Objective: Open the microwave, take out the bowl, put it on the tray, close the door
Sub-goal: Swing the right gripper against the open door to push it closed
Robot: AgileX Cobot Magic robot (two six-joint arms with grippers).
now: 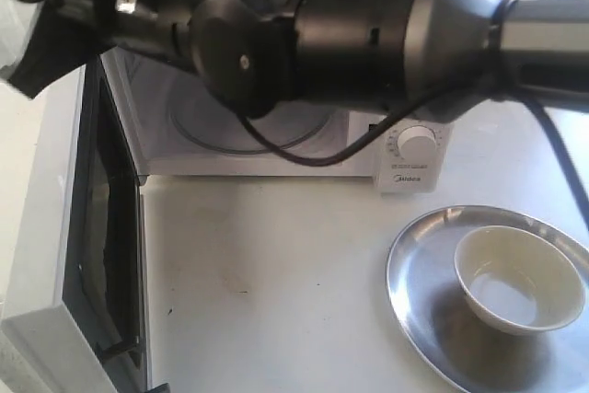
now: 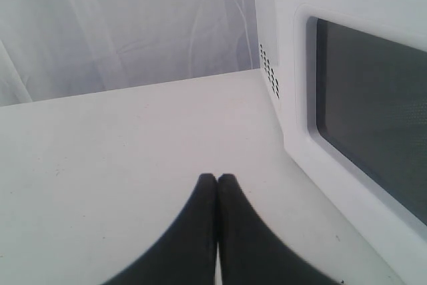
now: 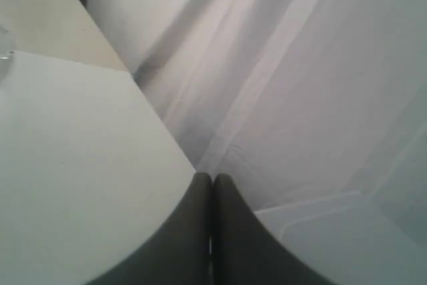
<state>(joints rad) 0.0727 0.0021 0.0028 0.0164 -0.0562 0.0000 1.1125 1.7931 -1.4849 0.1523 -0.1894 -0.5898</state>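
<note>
The white microwave (image 1: 410, 168) stands at the back with its door (image 1: 103, 255) swung wide open to the left, and its cavity holds only the glass turntable. The cream bowl (image 1: 520, 279) sits upright on the silver tray (image 1: 425, 294) at the front right. My right arm crosses the top of the exterior view from right to left and ends in a dark blur above the door. My right gripper (image 3: 212, 178) is shut and empty, facing a white surface and a curtain. Beside the door's outer window (image 2: 370, 125), my left gripper (image 2: 217, 178) is shut and empty above the table.
The open door juts toward the table's front-left edge. Vent holes (image 2: 268, 71) show on the microwave's side wall. A round knob (image 1: 416, 141) sits on the control panel. White curtain hangs behind the table. Bare tabletop (image 1: 267, 283) lies between door and tray.
</note>
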